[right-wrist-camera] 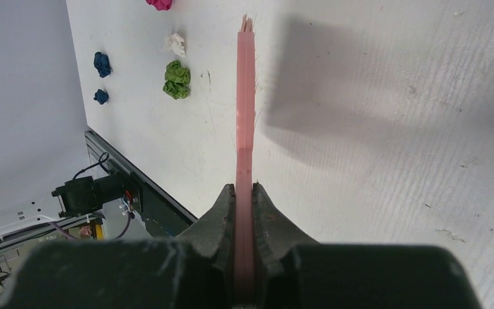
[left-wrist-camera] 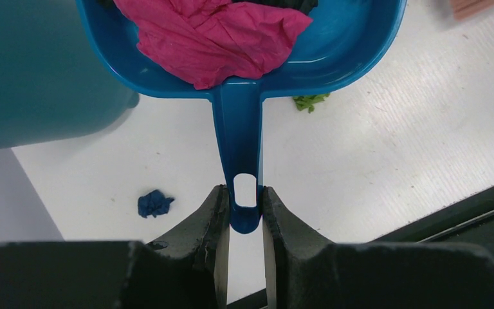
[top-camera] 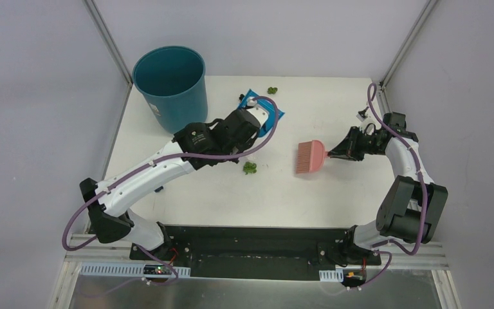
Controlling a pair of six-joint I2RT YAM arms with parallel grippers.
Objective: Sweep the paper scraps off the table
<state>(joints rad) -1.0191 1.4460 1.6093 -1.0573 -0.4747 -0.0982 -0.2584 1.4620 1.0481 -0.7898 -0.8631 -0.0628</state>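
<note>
My left gripper (left-wrist-camera: 245, 206) is shut on the handle of the blue dustpan (left-wrist-camera: 334, 58), next to the teal bin (top-camera: 169, 84). The pan holds a magenta scrap (left-wrist-camera: 212, 32) and dark scraps behind it. Paper scraps lie on the white table (top-camera: 334, 193): an olive-green one (top-camera: 249, 168) by the left arm, another green one (top-camera: 273, 90) at the back, and a dark blue one (left-wrist-camera: 154, 203). My right gripper (right-wrist-camera: 244, 193) is shut on the pink brush (top-camera: 310, 157) at mid-table. The right wrist view shows green (right-wrist-camera: 176, 80), white (right-wrist-camera: 175, 44) and dark blue (right-wrist-camera: 102, 64) scraps beyond the brush.
The teal bin stands at the table's back left corner and also shows in the left wrist view (left-wrist-camera: 38, 71). A black strip (top-camera: 257, 241) runs along the near edge by the arm bases. Grey walls with metal posts enclose the table on three sides.
</note>
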